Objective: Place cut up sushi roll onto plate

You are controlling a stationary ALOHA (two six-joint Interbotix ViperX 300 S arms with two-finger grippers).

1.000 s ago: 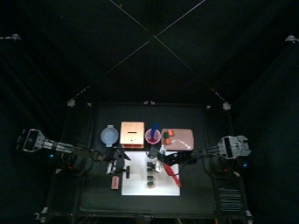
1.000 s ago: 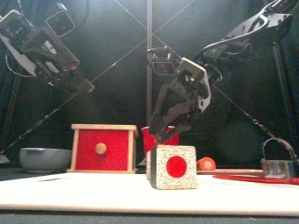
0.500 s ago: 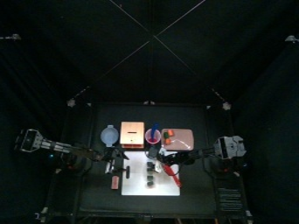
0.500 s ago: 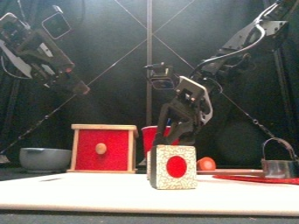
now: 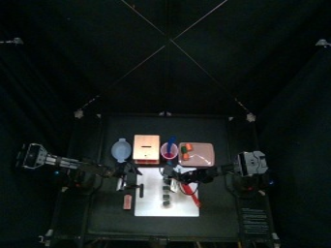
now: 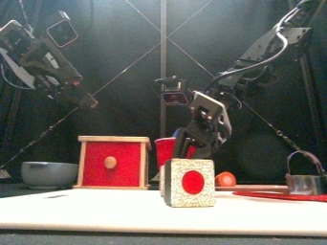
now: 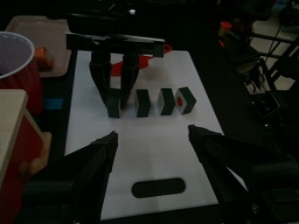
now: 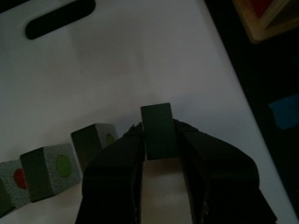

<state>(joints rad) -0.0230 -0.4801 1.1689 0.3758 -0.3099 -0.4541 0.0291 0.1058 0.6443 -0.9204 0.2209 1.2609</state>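
Several dark sushi roll pieces (image 7: 165, 101) stand in a row on a white cutting board (image 7: 152, 144). My right gripper (image 8: 158, 140) has come down on the end piece (image 8: 158, 122), and its jaws press that piece's two sides while it still rests on the board. The left wrist view shows the right gripper (image 7: 114, 92) from the far side. Another piece (image 6: 189, 183) stands close in the front view. The pink plate (image 5: 200, 150) lies behind the board. My left gripper (image 7: 158, 162) hangs open above the board's handle end.
A light-blue dish (image 5: 122, 150), an orange-tan wooden box and a red cup (image 7: 12, 61) stand along the back. A red knife (image 5: 192, 190) lies at the board's right side. The wooden box with a red front (image 6: 113, 161) and a grey bowl (image 6: 49, 172) show in the front view.
My right gripper has dropped down to the cutting board and its jaws have narrowed around the end piece. The left arm has hardly moved.
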